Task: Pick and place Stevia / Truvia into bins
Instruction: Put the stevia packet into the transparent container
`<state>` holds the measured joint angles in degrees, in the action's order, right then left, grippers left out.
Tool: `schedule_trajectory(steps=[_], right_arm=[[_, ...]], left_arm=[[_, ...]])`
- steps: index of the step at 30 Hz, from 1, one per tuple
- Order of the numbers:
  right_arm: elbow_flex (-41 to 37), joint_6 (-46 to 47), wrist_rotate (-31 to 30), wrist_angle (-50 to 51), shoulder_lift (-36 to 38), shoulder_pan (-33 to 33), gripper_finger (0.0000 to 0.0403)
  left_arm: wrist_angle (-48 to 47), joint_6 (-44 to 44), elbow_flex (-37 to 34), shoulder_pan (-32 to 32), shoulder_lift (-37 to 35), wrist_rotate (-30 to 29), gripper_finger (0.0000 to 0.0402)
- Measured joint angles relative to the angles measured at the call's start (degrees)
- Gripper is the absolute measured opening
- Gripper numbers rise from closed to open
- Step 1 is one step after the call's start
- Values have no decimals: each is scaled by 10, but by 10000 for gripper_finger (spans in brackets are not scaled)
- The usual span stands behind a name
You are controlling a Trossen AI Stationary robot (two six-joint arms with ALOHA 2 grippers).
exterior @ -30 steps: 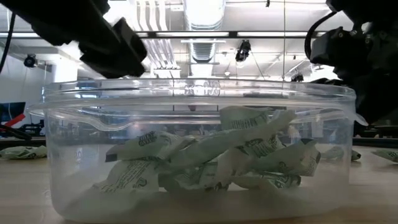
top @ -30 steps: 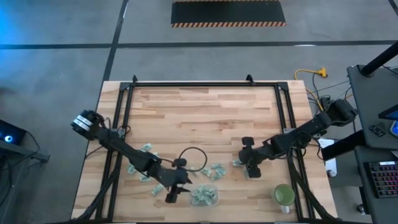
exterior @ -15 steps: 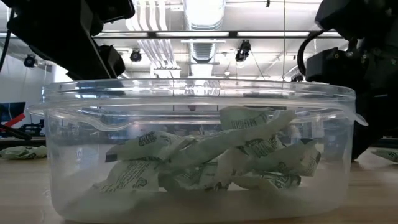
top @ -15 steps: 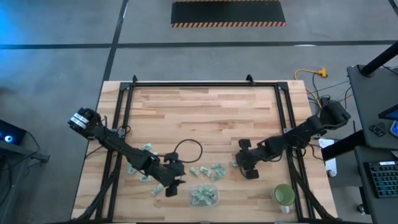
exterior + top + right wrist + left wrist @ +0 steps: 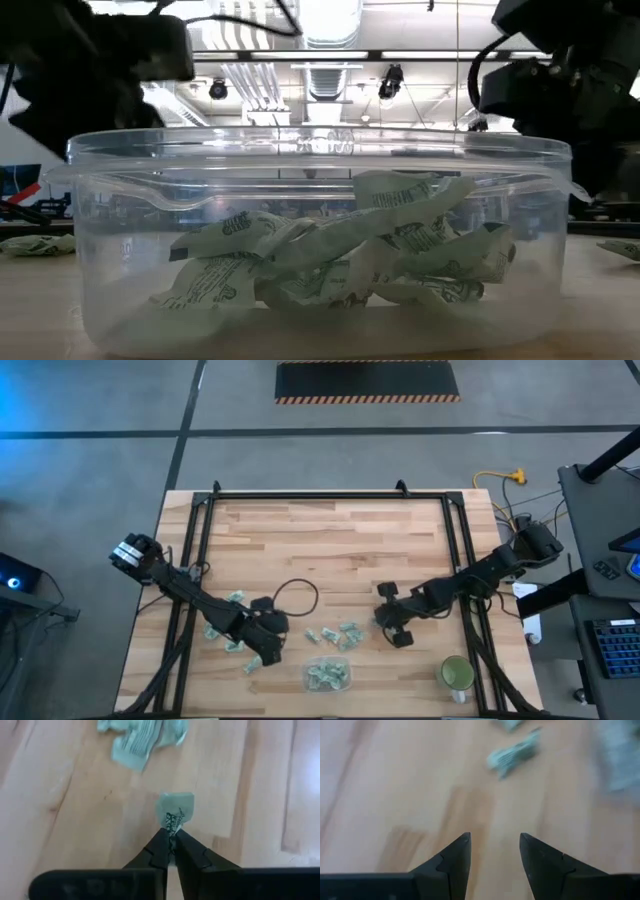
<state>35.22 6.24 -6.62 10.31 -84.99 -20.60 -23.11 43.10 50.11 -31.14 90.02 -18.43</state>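
The right gripper (image 5: 171,836) pinches one Stevia sachet (image 5: 176,810) by its end, just above the table (image 5: 330,540), apart from the clear tub (image 5: 328,674). So thin a hold could slip on the carry. Only the right wrist view shows this; overhead hides it. The left gripper (image 5: 491,851), fingers spread, is empty
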Motion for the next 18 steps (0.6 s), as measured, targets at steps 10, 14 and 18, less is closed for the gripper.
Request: schedule_trajectory(steps=[10,14,18], right_arm=[[43,-50,54,-103,-2,-19,15],[48,-78,81,-184,-6,-39,15],[49,-96,87,-262,-19,-55,15]], left_arm=[[-113,120,-2,-13,0,18,152],[-121,121,-2,-17,0,14,152],[-131,121,-2,-16,0,-9,152]])
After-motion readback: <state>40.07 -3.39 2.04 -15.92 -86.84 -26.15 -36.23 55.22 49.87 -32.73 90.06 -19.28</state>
